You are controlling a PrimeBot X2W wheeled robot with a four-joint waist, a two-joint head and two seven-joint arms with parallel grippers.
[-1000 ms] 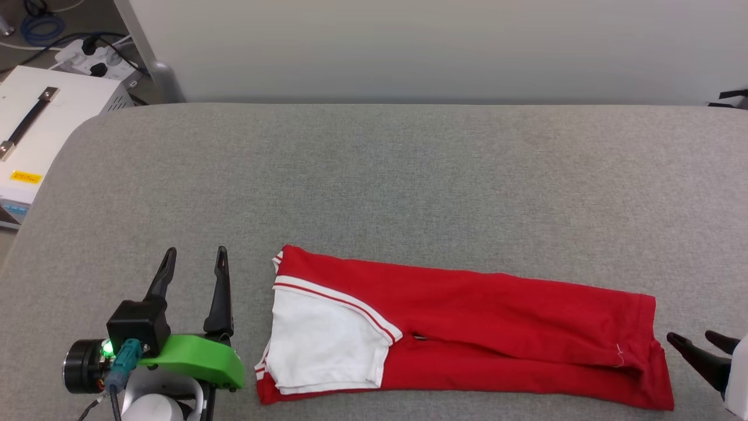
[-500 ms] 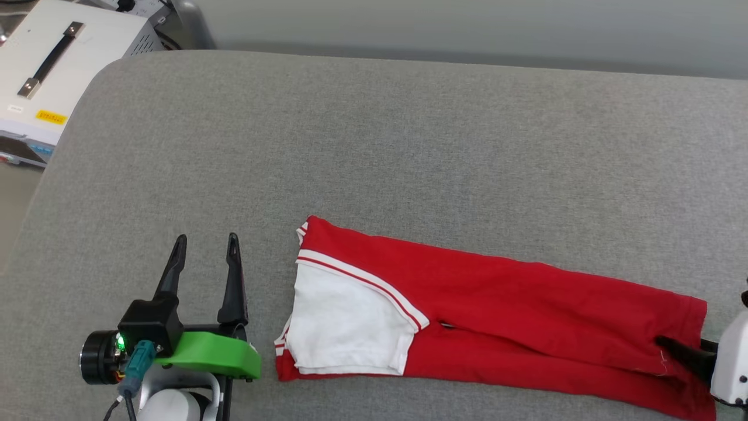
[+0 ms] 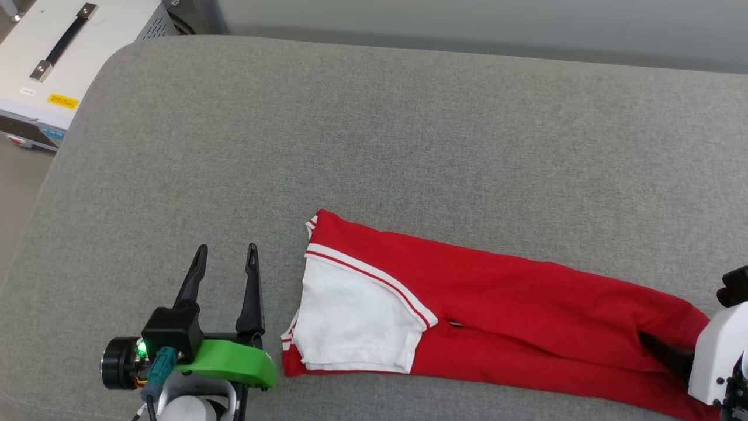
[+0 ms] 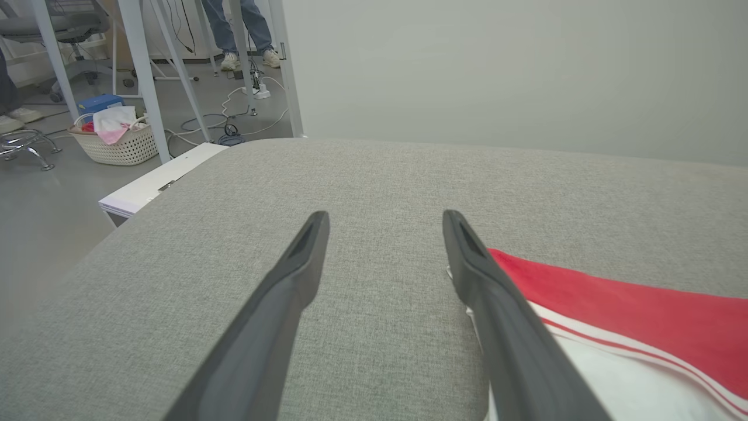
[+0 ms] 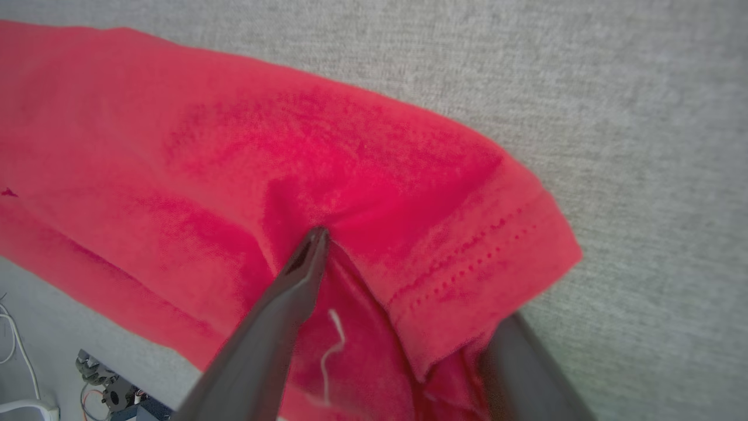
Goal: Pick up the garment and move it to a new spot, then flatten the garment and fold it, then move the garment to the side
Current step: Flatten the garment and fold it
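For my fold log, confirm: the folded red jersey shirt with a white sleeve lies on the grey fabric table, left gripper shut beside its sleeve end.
No: the left gripper is open, fingers spread apart, as the left wrist view shows. It is beside the sleeve end of the red jersey shirt on the grey fabric table.

Garment (image 3: 526, 304): soft knit cloth, matt red. Sleeve panel (image 3: 350, 321): white, same matt knit. Hem (image 5: 467, 257): stitched in dotted rows; loose white thread (image 5: 333, 345) beside it. Padded surface (image 3: 374, 146): grey woven fabric, coarse grain, matt. Left gripper (image 3: 227, 248): dark, smooth, matt, plastic-looking. Green mount (image 3: 234, 361): smooth plastic, slight sheen. White case (image 3: 117, 29): smooth painted look; black handle (image 3: 61, 44), bright metal ends.
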